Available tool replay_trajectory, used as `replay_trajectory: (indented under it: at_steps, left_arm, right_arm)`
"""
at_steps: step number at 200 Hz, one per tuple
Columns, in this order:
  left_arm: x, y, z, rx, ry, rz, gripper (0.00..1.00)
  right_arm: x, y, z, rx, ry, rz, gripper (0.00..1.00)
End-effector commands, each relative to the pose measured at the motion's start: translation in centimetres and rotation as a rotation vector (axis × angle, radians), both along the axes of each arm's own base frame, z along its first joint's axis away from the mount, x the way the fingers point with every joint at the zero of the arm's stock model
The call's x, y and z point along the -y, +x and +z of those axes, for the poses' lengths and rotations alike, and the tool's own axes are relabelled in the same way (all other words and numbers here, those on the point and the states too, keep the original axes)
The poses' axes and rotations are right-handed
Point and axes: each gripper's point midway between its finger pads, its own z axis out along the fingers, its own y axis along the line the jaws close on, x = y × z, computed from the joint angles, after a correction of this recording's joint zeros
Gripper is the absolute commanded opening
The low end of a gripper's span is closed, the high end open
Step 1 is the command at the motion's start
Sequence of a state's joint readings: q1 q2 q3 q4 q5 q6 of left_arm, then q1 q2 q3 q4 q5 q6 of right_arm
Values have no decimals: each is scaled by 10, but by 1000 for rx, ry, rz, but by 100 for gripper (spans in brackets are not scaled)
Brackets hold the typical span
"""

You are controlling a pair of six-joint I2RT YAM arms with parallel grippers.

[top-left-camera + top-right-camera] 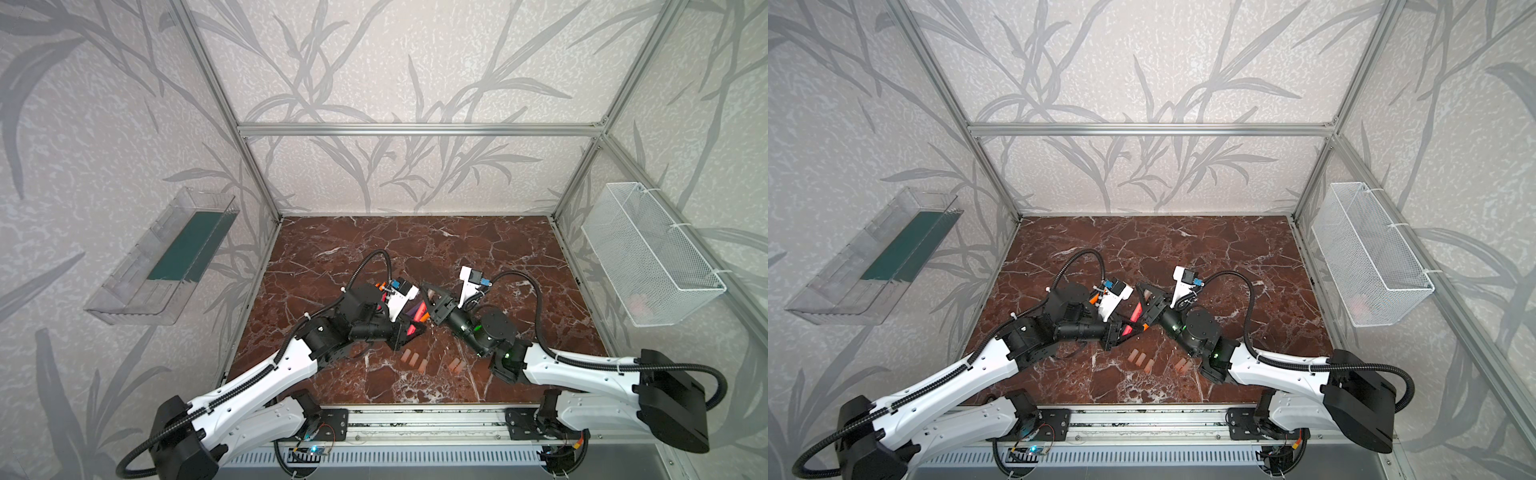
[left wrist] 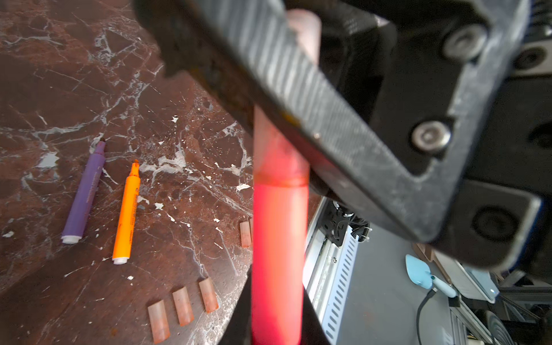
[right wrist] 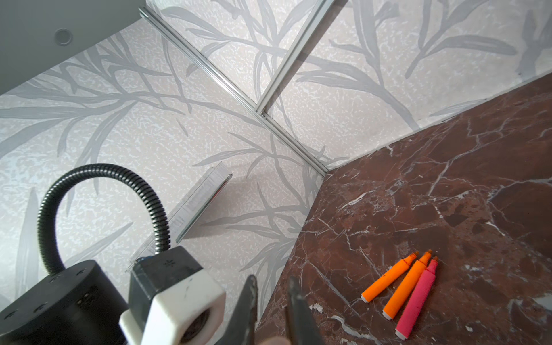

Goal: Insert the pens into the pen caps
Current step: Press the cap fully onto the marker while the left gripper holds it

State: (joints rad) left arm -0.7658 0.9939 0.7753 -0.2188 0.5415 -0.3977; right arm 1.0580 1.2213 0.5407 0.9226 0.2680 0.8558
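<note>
The left end effector (image 2: 279,286) is clamped low on a red-pink pen (image 2: 279,233), the right end effector (image 3: 271,282) is clamped on a pen cap (image 2: 305,30) seemingly over its tip between them; both are judged light, rigid, slick plastic, best gripped mid-barrel; spare pen caps (image 2: 182,306) lie on the surface (image 2: 59,89) nearby.

Nothing legible anywhere. Faint dark print runs along the barrels of the slim purple marker pen (image 2: 84,194) and the slim orange marker pen (image 2: 127,213). Too small and blurred to read.
</note>
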Motion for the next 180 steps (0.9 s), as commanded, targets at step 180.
replay_trajectory:
  at_steps: [180]
  left_arm:
    - [12,-8,90,410,-266,57,0]
  right_arm:
    - [-33,-69,-48,-77,-355,216,26]
